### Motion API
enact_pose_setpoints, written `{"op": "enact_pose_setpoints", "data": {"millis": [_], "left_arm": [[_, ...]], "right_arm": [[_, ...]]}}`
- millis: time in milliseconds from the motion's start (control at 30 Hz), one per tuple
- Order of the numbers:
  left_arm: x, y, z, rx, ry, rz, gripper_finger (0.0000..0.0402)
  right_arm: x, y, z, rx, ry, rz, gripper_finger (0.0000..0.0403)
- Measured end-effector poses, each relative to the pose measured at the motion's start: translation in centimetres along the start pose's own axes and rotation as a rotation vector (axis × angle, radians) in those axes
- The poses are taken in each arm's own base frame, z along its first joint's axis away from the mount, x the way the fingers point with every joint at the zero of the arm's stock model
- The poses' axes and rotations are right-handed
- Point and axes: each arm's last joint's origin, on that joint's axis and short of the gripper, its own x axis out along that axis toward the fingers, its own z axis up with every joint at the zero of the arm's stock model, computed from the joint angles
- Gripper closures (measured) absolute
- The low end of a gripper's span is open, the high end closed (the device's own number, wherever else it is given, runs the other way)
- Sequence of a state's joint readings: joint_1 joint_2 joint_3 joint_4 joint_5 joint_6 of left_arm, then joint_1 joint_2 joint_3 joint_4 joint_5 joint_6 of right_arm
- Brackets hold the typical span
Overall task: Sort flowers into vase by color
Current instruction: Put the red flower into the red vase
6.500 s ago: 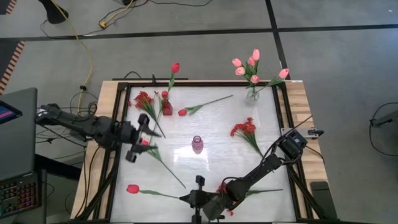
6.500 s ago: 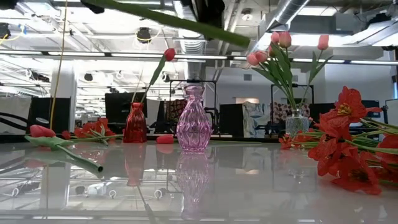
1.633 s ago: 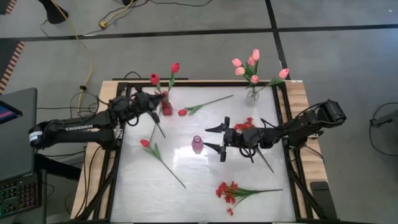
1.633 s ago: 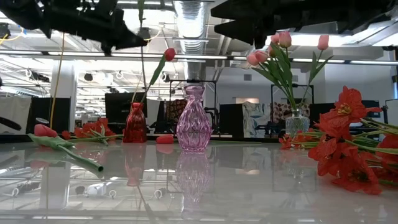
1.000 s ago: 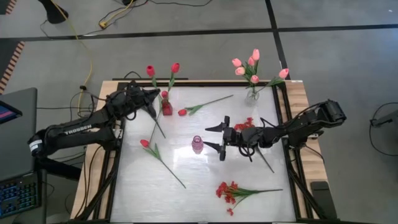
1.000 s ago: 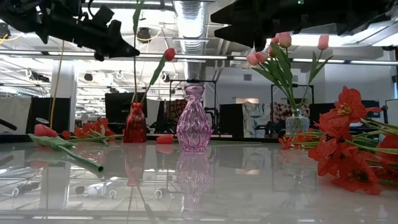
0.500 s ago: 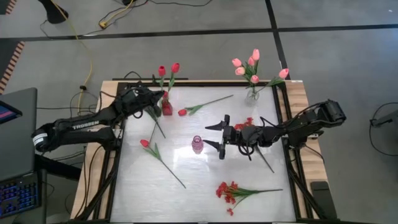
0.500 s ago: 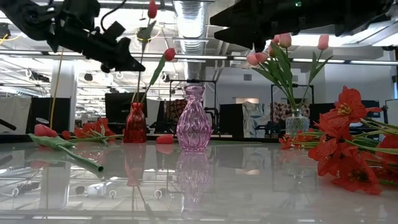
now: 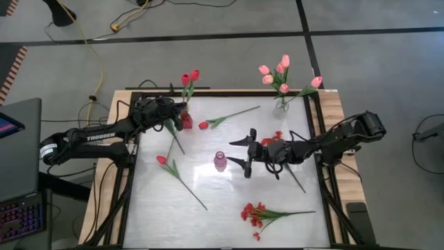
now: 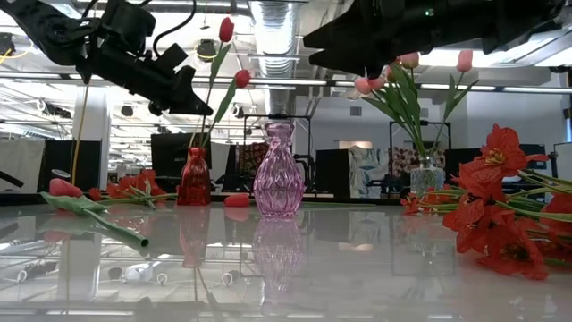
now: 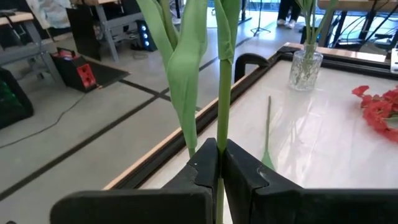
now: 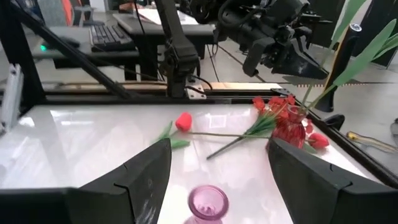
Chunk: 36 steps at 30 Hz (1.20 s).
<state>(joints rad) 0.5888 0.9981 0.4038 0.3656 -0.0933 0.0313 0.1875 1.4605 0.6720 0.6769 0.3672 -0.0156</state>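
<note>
A grey carpeted floor (image 9: 229, 55) surrounds the white tabletop (image 9: 222, 201), which sits in a light wooden border (image 9: 107, 173) with a black metal frame (image 9: 319, 132) along its edges. Dark seams cross the carpet, and a yellow cable (image 9: 97, 62) trails over it beyond the tabletop's far left corner. A laptop (image 9: 17, 149) and a keyboard (image 9: 21, 221) lie off the tabletop's left edge. Across the table, an open office shows: long ceiling lights (image 10: 116, 79), exposed silver ducts (image 10: 273, 36), a white column (image 10: 89, 134), dark monitors (image 10: 170, 152) and desks. A black desk (image 12: 143, 25) with another keyboard (image 12: 112, 36) stands near the table.
</note>
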Motion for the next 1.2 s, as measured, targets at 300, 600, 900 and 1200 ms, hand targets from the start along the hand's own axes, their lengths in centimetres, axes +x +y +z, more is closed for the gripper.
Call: {"op": "enact_pose_setpoints", "data": {"millis": [300,600,900,1200], "left_arm": [[0.0,0.0,0.0,-0.018,0.0,0.0,0.0347],[0.0,0.0,0.0,-0.049,-0.001,0.0,0.0266],[-2.5,0.2,0.3,-0.125,0.045,-0.006,0.0242],[-4.5,0.0,0.2,-0.324,0.096,-0.015,0.0242]], "right_arm": [[0.0,0.0,-0.8,-0.045,0.077,0.001,0.0107],[-0.1,0.0,-1.5,-0.075,0.146,0.003,0.0107],[-0.2,0.0,-1.8,-0.088,0.181,0.004,0.0107],[-0.2,-0.1,-1.9,-0.091,0.19,0.004,0.0107]]}}
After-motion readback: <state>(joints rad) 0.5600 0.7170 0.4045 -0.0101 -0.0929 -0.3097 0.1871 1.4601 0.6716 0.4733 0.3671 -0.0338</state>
